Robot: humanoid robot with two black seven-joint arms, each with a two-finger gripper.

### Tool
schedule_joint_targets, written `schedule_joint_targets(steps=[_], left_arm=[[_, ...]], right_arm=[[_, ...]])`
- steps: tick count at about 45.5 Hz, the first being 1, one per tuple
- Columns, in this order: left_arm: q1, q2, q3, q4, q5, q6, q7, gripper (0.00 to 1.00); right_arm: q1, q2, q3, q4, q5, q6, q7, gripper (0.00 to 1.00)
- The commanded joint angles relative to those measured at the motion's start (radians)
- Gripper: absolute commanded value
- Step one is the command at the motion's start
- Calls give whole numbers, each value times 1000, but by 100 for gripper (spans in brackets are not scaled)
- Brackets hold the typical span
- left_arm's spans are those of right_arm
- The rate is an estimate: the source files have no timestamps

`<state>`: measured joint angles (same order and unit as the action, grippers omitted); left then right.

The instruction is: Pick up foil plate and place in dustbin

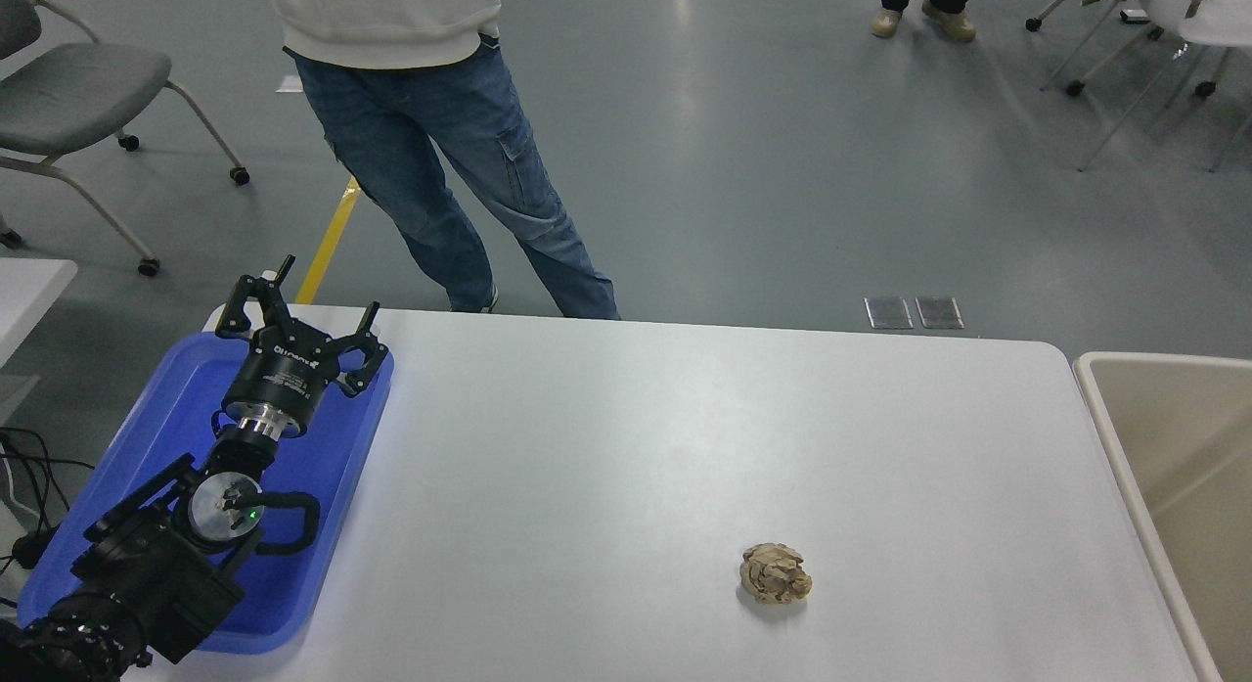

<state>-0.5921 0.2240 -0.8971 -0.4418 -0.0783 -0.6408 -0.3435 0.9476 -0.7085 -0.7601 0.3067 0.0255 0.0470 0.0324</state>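
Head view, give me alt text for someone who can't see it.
A white table holds a small crumpled brown paper ball near its front right; no foil plate is visible. The beige dustbin stands at the table's right end. The left gripper, jaws open, is parked over a blue tray at the left, and a person in jeans stands beyond the table.

This looks like a robotics lab or test room set up in an office-type space. A smooth grey poured floor (782,173) with a yellow tape line (328,242) runs toward twelve o'clock, with grey-seated wheeled chairs (78,85) at ten o'clock and white wheeled chairs (1174,17) at one o'clock. A plain white rectangular table (636,447) bears a blue plastic tray (323,525) at nine o'clock under a black robot arm (176,535), and a person in blue jeans (460,163) stands watching at eleven o'clock.
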Motion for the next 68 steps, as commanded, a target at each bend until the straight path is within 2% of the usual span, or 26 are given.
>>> schedule_joint_targets(steps=[1,12,28,38,48,55,68], left_arm=[[0,0,0,0,0,0,0,100],[0,0,0,0,0,0,0,100],[0,0,0,0,0,1,0,100],[0,0,1,0,0,1,1,100],[0,0,1,0,0,1,0,100],[0,0,1,0,0,1,0,100],[0,0,1,0,0,1,0,100]], right_arm=[[336,27,-178,170,-99,4,0,100],[603,136,-404,414,-119,59,0,100],[953,297,-515,650,-121,433,-2,100],[1125,300,-512,818,-153,602,-2,100],[1266,291,-516,1009,-190,705,-2,100],[1359,296,-512,1140,-202,717,-2,100],[1375,317,-508,1147,-202,715,-2,100]])
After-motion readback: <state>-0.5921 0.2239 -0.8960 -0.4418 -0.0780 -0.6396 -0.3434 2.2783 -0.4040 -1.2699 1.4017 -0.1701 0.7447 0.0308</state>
